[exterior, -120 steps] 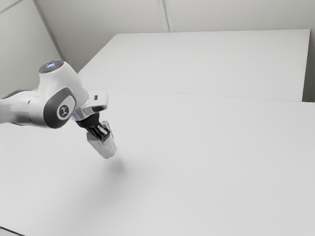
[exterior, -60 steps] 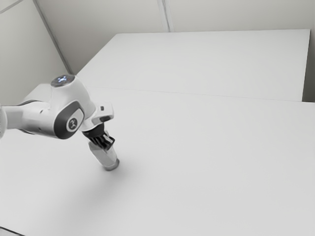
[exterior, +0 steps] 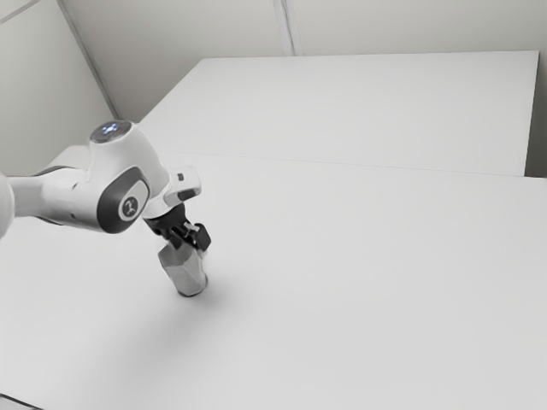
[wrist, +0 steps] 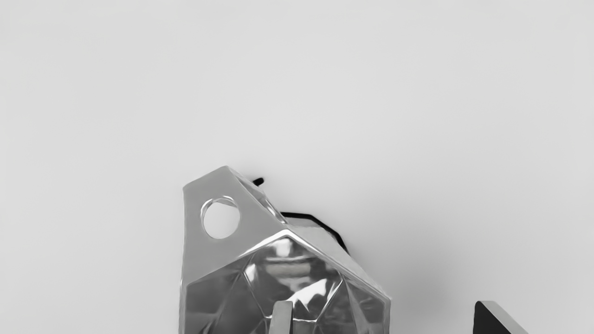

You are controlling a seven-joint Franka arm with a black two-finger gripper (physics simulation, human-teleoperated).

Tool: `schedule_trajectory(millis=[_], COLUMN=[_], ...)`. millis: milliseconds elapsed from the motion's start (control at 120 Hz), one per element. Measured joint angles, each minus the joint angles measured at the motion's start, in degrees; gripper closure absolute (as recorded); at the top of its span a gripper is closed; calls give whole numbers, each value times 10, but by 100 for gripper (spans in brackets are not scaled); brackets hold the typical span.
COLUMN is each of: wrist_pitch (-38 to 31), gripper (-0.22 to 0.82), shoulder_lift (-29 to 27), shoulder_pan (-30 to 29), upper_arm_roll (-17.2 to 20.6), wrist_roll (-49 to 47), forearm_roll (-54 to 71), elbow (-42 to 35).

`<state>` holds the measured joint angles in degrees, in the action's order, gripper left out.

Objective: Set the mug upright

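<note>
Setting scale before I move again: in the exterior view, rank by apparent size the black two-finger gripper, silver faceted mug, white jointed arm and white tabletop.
1. Tabletop
2. Arm
3. Gripper and mug: too alike to rank

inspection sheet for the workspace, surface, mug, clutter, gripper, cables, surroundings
surface: white table, thin straight seam across it
job's things: faceted grey mug, mouth up, base down at the table; exact tilt hard to tell; handle has a round hole
clutter: nothing seen
gripper: open around the mug's wall; one finger over the mouth, the other outside, apart from the wall
cables: none identifiable; dark line at the exterior view's lower left, nature unclear
surroundings: pale walls
</note>
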<state>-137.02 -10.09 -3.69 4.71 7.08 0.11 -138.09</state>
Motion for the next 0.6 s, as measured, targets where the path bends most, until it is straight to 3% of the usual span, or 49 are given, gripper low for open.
schedule_trajectory(millis=[233, 600], wrist_pitch=[173, 376], gripper=[6, 1], shoulder_lift=[14, 78], shoulder_pan=[0, 4], upper_arm_roll=[0, 8], wrist_roll=[-27, -55], forearm_roll=[-6, -6], elbow=[149, 387])
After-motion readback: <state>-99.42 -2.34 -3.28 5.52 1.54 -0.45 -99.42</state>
